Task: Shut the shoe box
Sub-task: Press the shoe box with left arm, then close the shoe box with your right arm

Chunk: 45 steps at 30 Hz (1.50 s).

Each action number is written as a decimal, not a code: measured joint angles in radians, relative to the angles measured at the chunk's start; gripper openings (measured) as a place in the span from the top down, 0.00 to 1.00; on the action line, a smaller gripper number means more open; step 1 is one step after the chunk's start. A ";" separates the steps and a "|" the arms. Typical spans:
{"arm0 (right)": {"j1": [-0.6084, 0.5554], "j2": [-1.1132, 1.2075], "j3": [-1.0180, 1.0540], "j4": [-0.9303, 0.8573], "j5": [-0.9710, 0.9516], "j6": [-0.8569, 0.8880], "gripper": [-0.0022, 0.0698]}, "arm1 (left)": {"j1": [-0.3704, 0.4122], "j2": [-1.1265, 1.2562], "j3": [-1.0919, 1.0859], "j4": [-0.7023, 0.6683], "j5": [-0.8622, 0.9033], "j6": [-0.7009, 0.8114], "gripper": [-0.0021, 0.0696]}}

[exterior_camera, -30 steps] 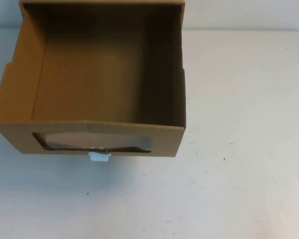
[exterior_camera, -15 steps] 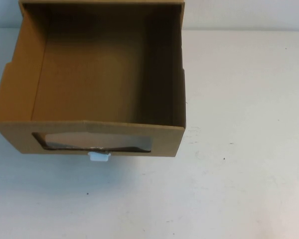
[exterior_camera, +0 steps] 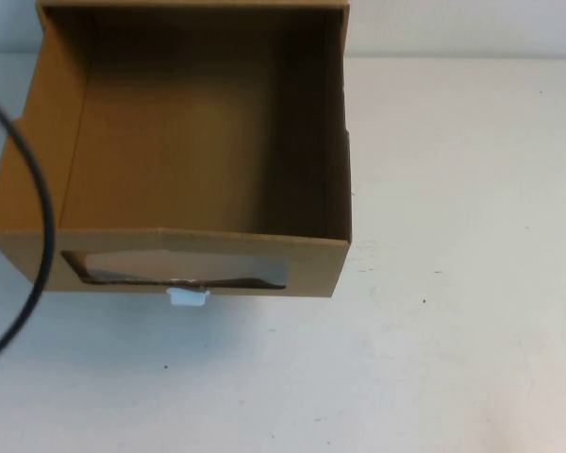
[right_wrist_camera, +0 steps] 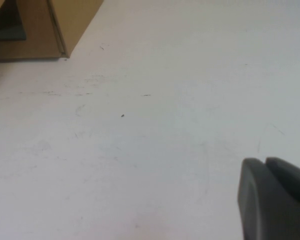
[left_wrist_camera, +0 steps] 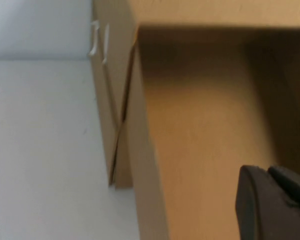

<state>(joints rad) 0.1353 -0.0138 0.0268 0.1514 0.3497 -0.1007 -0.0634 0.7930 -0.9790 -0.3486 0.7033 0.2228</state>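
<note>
The shoe box [exterior_camera: 217,247] is a brown cardboard drawer standing open-topped and empty at the table's back left. Its front has a clear window [exterior_camera: 184,269] with a small white pull tab [exterior_camera: 188,297] below it. My left gripper [left_wrist_camera: 266,172] is shut and empty, close beside a cardboard wall [left_wrist_camera: 200,125] of the box; in the high view only its black cable [exterior_camera: 40,198] shows, by the box's left side. My right gripper [right_wrist_camera: 264,162] is shut and empty over bare table, apart from the box's corner [right_wrist_camera: 70,25]. It is out of the high view.
The white table [exterior_camera: 453,283] stretches to the right of and in front of the box. A pale wall runs along the back edge. In the left wrist view a small white piece [left_wrist_camera: 99,42] sticks out from a narrow cardboard face.
A black cable of the left arm has come into the high view at the left, curving past the box's left side. The box has not moved.
</note>
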 joint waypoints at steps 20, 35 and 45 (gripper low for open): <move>0.000 0.000 0.000 0.000 0.000 0.000 0.99 | -0.011 1.018 -1.086 -0.228 0.352 0.261 0.97; 0.000 0.000 0.000 0.219 -0.095 0.000 0.99 | -0.067 1.134 -1.137 -0.186 0.362 0.292 0.97; 0.000 0.000 0.000 0.637 -0.350 0.017 0.99 | -0.067 1.134 -1.137 -0.184 0.362 0.292 0.97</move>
<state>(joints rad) 0.1353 -0.0138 0.0268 0.7881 0.0000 -0.0833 -0.1306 1.9272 -2.1165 -0.5322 1.0650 0.5146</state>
